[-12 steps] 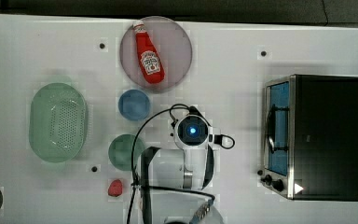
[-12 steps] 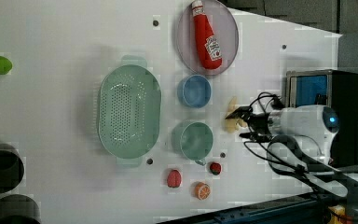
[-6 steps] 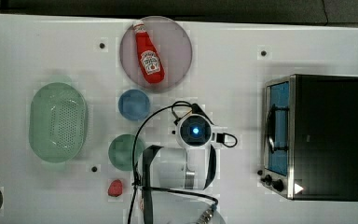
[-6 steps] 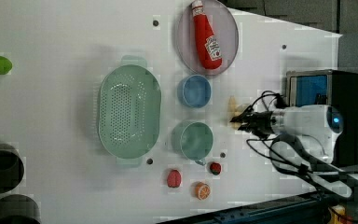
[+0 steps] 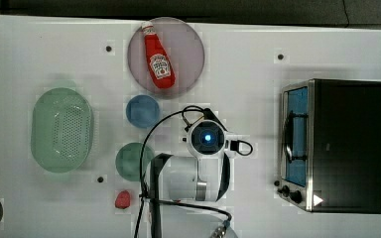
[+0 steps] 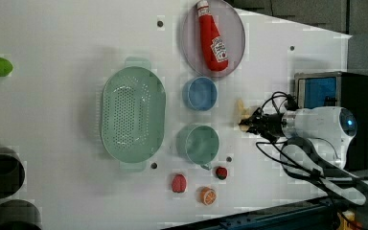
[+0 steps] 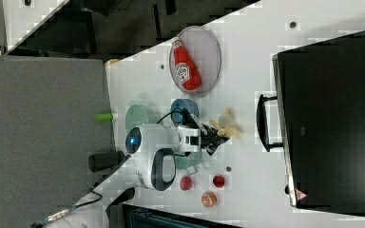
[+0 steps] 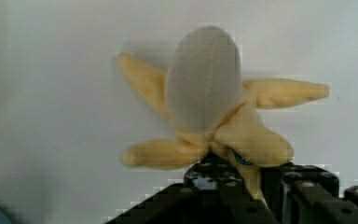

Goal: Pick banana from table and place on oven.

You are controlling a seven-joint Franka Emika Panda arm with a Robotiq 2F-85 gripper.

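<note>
The banana [image 8: 209, 93] is a peeled plush toy with a pale core and yellow peel strips, lying on the white table [image 5: 258, 74]. My gripper [image 8: 247, 170] is shut on its lower end, the black fingers pinching the yellow peel. In the left view the banana [image 6: 241, 111] sits at the tip of the gripper [image 6: 249, 123], between the blue bowl and the oven [image 6: 354, 91]. The right view shows the banana [image 7: 228, 124] in front of the oven's handle, with the gripper [image 7: 216, 137] on it. The oven [image 5: 349, 144] stands at the top view's right, door closed.
A ketchup bottle [image 5: 157, 57] lies on a round plate [image 5: 188, 44]. A blue bowl [image 5: 142, 111], a green cup [image 5: 131, 161] and a green colander [image 5: 62, 130] are on the top view's left of the arm. Small toy fruits [image 6: 178, 183] lie near the table's edge.
The fingers have closed from wide open onto the banana's end. The arm has barely shifted and the banana stays on the table.
</note>
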